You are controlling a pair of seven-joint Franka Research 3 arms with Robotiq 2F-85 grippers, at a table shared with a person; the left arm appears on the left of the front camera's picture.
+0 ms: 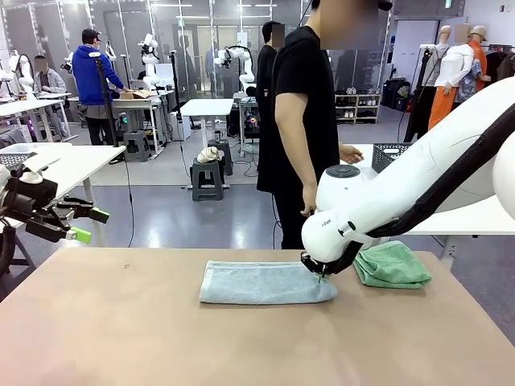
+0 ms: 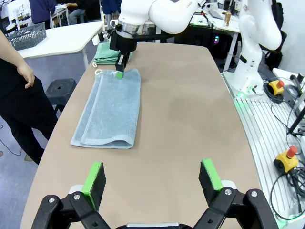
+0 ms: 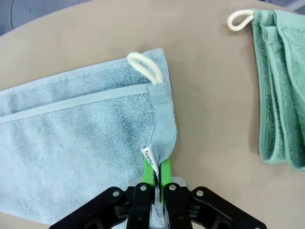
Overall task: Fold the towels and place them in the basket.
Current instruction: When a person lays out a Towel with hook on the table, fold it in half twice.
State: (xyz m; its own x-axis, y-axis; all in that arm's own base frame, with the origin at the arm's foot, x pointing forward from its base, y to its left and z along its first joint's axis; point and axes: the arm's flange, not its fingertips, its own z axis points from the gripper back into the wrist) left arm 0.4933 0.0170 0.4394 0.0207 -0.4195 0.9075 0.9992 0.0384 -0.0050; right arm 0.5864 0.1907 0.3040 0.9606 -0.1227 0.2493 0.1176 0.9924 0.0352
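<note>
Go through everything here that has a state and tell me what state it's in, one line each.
Blue towel: folded lengthwise, flat on the table, one edge pinched by the right gripper.
Green towel: folded, lying on the table, untouched.
Right gripper: jaws shut on the blue towel's edge, beside its tag.
Left gripper: jaws open, empty, above the table.
Basket: on the far table, not holding any towel.

A tan worktop [image 1: 121, 322] stands in front. A person in black [image 1: 302, 121] waits behind it, a black stool [image 1: 208, 178] farther off.
</note>
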